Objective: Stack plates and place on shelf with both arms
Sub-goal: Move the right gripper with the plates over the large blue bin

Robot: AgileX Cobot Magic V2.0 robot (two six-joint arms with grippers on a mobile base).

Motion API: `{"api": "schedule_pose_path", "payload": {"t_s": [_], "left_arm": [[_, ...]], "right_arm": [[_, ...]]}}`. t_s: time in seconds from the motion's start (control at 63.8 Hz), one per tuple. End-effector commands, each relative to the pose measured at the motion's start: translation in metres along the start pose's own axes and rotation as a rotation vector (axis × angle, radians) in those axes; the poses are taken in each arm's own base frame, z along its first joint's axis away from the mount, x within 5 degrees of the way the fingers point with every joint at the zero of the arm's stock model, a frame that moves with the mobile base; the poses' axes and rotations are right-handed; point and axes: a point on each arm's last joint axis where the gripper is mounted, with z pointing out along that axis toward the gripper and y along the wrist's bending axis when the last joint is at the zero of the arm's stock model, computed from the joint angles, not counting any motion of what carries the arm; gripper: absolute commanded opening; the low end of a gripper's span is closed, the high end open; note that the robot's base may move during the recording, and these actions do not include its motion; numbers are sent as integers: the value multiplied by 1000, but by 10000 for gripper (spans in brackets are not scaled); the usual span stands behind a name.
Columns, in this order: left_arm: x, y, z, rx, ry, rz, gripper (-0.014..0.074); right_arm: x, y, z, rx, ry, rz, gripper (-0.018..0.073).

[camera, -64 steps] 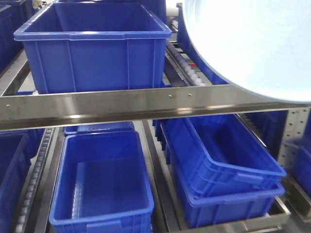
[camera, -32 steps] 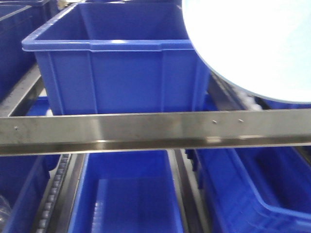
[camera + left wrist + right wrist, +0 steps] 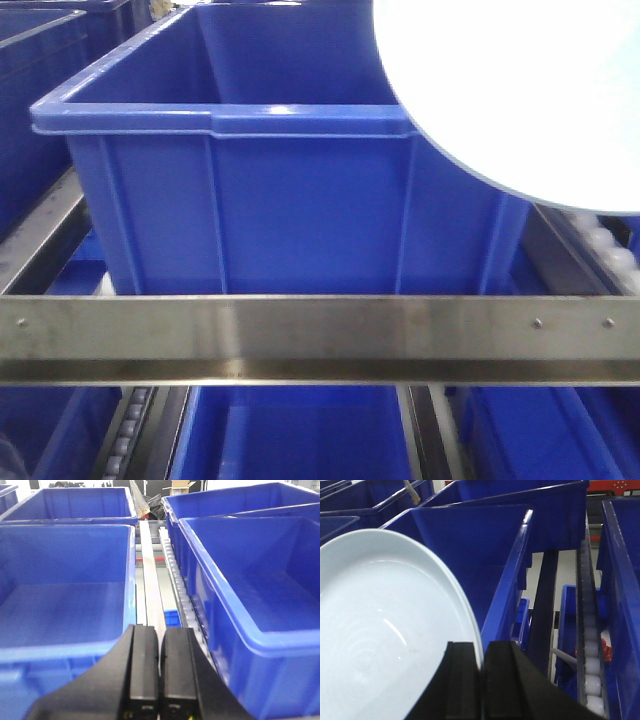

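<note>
A large pale blue-white plate [image 3: 520, 90] hangs tilted at the upper right of the front view, above the steel shelf rail [image 3: 320, 338]. In the right wrist view the plate [image 3: 380, 630] fills the left side, and my right gripper [image 3: 483, 652] is shut on its rim. I cannot tell whether a second plate lies under it. My left gripper [image 3: 160, 635] is shut with nothing between its fingers, hovering over the gap between two blue bins. Neither gripper shows in the front view.
A big blue bin [image 3: 280, 190] stands on the shelf just behind the rail, left of the plate. Blue bins [image 3: 60, 595] [image 3: 260, 580] flank a roller track [image 3: 177, 580]. More bins [image 3: 490, 555] and rollers [image 3: 592, 670] lie ahead of the right gripper.
The front view has closed in on the shelf: the bin looms larger and the steel rail has dropped lower in the frame. The plate stays at the upper right.
</note>
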Motion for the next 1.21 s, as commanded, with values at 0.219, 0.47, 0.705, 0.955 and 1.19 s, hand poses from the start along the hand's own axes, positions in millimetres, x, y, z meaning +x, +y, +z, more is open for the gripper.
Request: {"api": "schedule_pose_path", "payload": {"t_s": [0.219, 0.47, 0.705, 0.955, 1.19], "left_arm": [[-17, 2, 0, -19, -107, -4, 80], [-17, 2, 0, -19, -107, -4, 80], [-17, 2, 0, -19, -107, -4, 80], [-17, 2, 0, -19, -107, -4, 80], [-17, 2, 0, -19, -107, -4, 80]], "right_arm": [[-19, 1, -1, -1, -130, 5, 36], [-19, 1, -1, -1, -130, 5, 36], [-19, 1, -1, -1, -130, 5, 36], [-19, 1, -1, -1, -130, 5, 36], [-21, 1, -1, -1, -146, 5, 36]]}}
